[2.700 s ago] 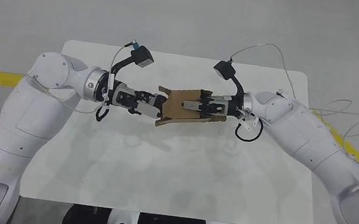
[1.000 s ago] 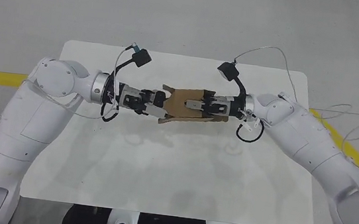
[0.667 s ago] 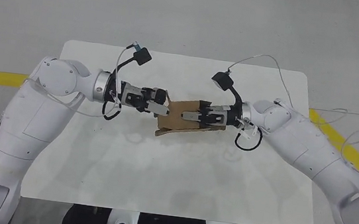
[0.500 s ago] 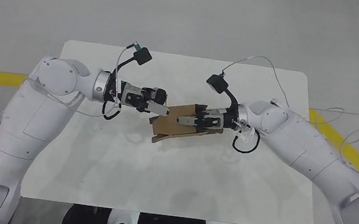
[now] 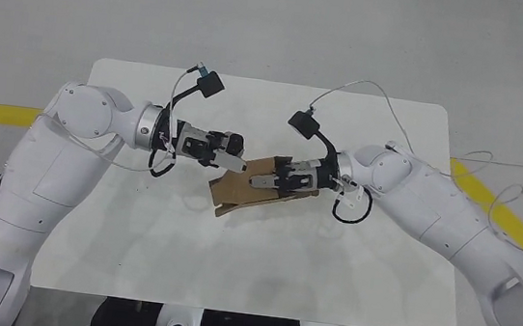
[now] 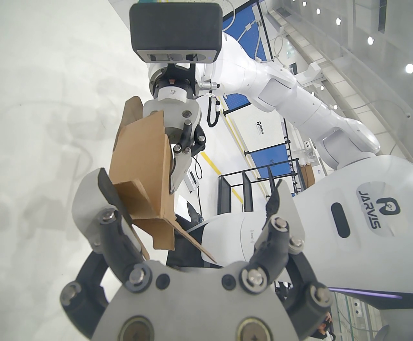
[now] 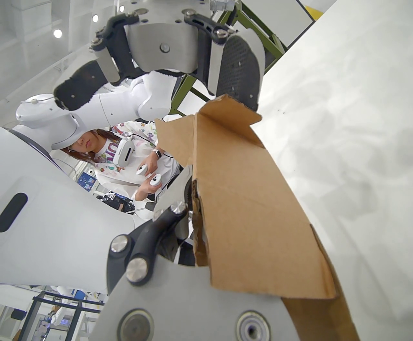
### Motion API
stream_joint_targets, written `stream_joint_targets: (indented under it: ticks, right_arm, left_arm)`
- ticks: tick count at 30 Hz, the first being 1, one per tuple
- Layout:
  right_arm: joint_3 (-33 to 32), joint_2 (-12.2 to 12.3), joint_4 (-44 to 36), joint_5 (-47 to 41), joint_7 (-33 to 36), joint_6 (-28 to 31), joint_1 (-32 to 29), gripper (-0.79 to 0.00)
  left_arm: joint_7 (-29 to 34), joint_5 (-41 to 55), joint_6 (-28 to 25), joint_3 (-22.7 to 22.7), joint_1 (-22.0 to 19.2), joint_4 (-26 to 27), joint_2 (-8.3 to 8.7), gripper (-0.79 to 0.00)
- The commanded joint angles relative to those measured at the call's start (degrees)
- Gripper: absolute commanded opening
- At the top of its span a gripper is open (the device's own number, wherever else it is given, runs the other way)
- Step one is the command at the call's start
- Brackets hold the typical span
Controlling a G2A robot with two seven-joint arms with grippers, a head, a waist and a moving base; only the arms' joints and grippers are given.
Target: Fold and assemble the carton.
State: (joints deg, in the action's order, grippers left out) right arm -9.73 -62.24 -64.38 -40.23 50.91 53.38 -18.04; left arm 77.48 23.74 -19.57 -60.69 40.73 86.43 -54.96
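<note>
The brown carton (image 5: pixel 242 190) is a partly folded flat of cardboard, held tilted well above the white table (image 5: pixel 135 246) near its middle. My right gripper (image 5: pixel 276 179) is shut on the carton's right end; in the right wrist view the carton (image 7: pixel 245 210) covers one finger of the gripper (image 7: pixel 193 200). My left gripper (image 5: pixel 230 156) stands open just beyond the carton's upper left corner. In the left wrist view a carton flap (image 6: pixel 142 180) lies close against one finger (image 6: pixel 108 190) of the left gripper (image 6: pixel 192 184); whether they touch I cannot tell.
The table has bare room on all sides of the carton. Its far edge (image 5: pixel 271 82) and near edge (image 5: pixel 244 312) lie well away from both grippers. Cables loop from both wrists above the table.
The left gripper stayed open and shifted slightly. The right gripper carried the carton leftward and toward the near edge, turning it askew.
</note>
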Motion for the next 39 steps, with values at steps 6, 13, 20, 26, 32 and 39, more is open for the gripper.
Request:
stream_joint_targets:
  ticks: [6,13,20,26,32,39]
  right_arm:
    - [-0.88,0.61,3.42,-0.52,-1.92,1.92,0.34,-0.785]
    - [-2.76,1.48,5.94,-0.77,-4.47,4.46,-0.07,-0.785]
    - [-5.56,0.36,6.53,-0.93,-4.63,4.62,-1.12,-0.785]
    - [-9.70,-1.16,9.09,0.61,-6.19,4.62,-2.05,-0.785]
    - [-13.84,-2.55,10.81,6.52,-10.76,4.62,-3.43,-0.785]
    - [-17.04,-4.26,10.94,12.22,-14.87,4.62,-4.45,-0.785]
  left_arm:
    - [-0.88,-0.48,-0.34,-0.57,-0.26,-0.27,0.05,0.000]
    - [-1.07,-0.16,-0.50,-1.03,-0.14,0.59,0.12,0.000]
    - [-1.16,-0.50,-0.33,-0.46,0.16,1.40,0.04,0.000]
    - [-0.77,-0.21,-0.20,-0.40,0.28,1.86,0.04,0.000]
    - [-0.49,0.16,-0.01,-0.60,0.48,2.12,0.09,0.000]
    - [-0.29,0.34,0.19,-0.57,0.61,2.25,0.10,0.000]
